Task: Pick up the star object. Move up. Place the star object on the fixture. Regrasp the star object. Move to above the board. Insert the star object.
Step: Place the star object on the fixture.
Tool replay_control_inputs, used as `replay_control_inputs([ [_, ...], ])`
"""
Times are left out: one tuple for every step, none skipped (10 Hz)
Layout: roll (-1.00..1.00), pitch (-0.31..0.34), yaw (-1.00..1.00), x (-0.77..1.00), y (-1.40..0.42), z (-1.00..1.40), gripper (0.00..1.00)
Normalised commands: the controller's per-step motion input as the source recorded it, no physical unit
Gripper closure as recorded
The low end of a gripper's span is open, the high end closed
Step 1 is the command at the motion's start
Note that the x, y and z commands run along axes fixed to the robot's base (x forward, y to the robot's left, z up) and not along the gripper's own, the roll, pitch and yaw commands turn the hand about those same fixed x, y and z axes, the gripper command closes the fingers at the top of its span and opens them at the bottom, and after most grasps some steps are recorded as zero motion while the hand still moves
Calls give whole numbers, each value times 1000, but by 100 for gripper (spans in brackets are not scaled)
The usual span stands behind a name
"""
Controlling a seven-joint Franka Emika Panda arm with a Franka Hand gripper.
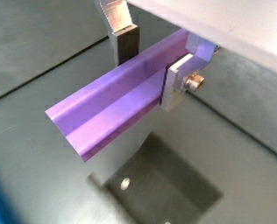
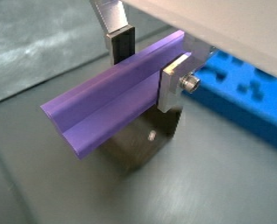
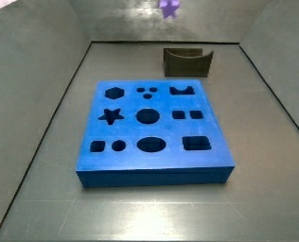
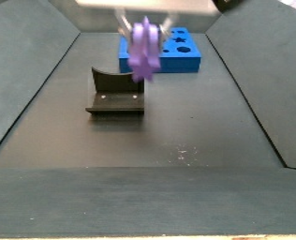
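The star object is clamped between the jaws of the gripper, raised clear above the fixture. The board is seen on the counter just beyond the fixture.

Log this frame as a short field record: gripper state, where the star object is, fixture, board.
gripper: raised above the floor, jaws shut on the star object
star object: purple bar held crosswise between the jaws, clear of the floor in both wrist views
fixture: on the floor, nothing resting in its notch
board: blue, flat on the floor, apart from the fixture; visible holes unfilled
task stage: bar lifted, not yet placed on the fixture
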Motion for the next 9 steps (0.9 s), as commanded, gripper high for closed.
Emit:
replay_control_inputs([
  [-1000, 157, 16, 839, -203, 164, 100],
  [-1000, 163, 1, 757, -105, 71, 100],
  [-1000, 177, -18, 692, -41, 43, 100],
  [-1000, 198, -38, 629, 2, 29, 100],
  [-944, 206, -70, 554, 29, 8, 100],
  [-786, 183, -88, 500, 43, -5, 100],
  [-573, 148, -107, 431, 50, -8, 100],
  [-412, 125, -112, 377, 53, -9, 100],
  [-314, 114, -108, 340, 50, -11, 100],
])
